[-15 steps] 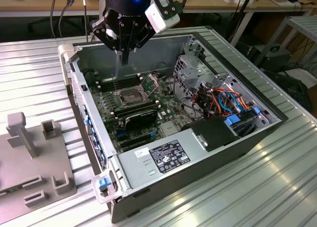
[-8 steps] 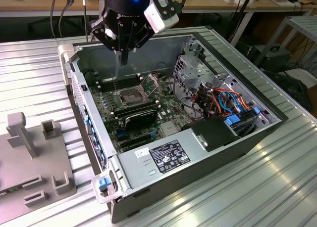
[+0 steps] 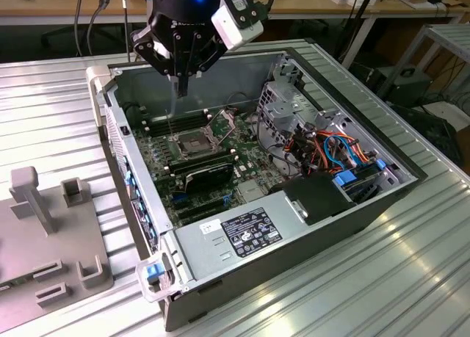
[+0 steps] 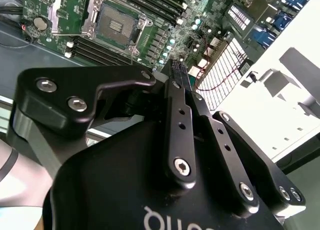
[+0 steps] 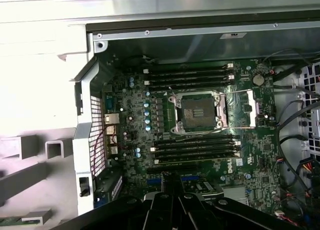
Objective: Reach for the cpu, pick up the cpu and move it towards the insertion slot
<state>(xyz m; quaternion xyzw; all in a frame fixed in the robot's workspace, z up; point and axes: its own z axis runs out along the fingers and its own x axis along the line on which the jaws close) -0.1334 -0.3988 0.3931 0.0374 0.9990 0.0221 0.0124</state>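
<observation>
silver-framed, found the insertion slot (image 5: pixel 199 111) flat on the board (image 5: pixel 260 155), dark centre up, flap (image 5: pixel 256 108) open beside it. saw the gripper (image 3: pixel 182 86) above it in the exterior view; met its fingers (image 4: pixel 178 109) pressed together in the second wrist view. could not tell of anything pinched, nor place the cpu.

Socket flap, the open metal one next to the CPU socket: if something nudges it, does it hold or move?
Likely it swings: the socket flap lies folded open off one edge of the insertion slot, so it seems hinged there. Probably light and slightly springy, being a thin open frame with wire edges. A hard push might bend it.
</observation>
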